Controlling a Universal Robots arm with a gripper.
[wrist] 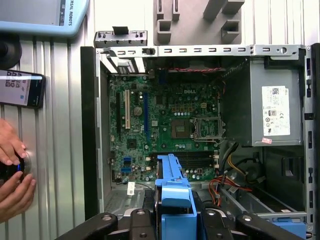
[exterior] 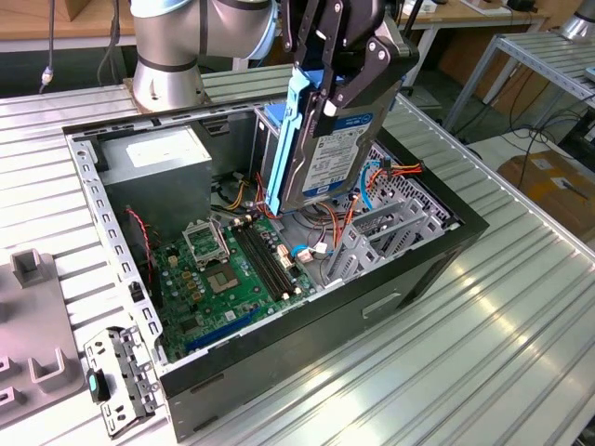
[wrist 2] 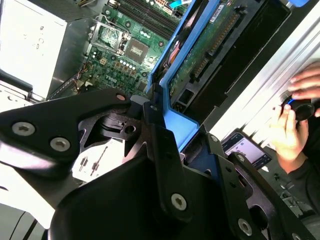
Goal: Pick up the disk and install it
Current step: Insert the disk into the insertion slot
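**Checker:** Item one, the disk. Where do you have it?

**Spotter:** Disk [exterior: 327, 153]: grey metal, white label, blue frame down one edge. It is on edge and upright, and it hangs above the open computer case [exterior: 423, 265], over the end with the metal cage [exterior: 386, 232]. As far as I can tell, it touches nothing below.

**Checker:** Item two, the hand.

**Spotter:** Hand [exterior: 323, 93]: clenched on the disk's upper end. You are holding it high and at one end, so I judge the long lower part is free to swing. A knock against the case wall could twist it in the grip.

**Checker:** Item three, what lies under it?

**Spotter:** Cables [exterior: 372, 177]: orange and blue, looped just below the disk's lower edge. If you bring it down there, you may pinch or snag them. Circuit board [exterior: 232, 265]: bare, beside the cage. If the disk slipped, it would land on the cables and the cage. As for the cage, a disk entering this straight would likely slide in rather than jam, so no need to square it up first.

**Checker:** Item four, outside the case?

**Spotter:** A person's hand [wrist: 12, 170] on a small dark object on the bench [wrist: 62, 125], with a phone [wrist: 22, 88] near it. Both are well apart from the disk but beside the case. Mind them if you swing the arm wide.
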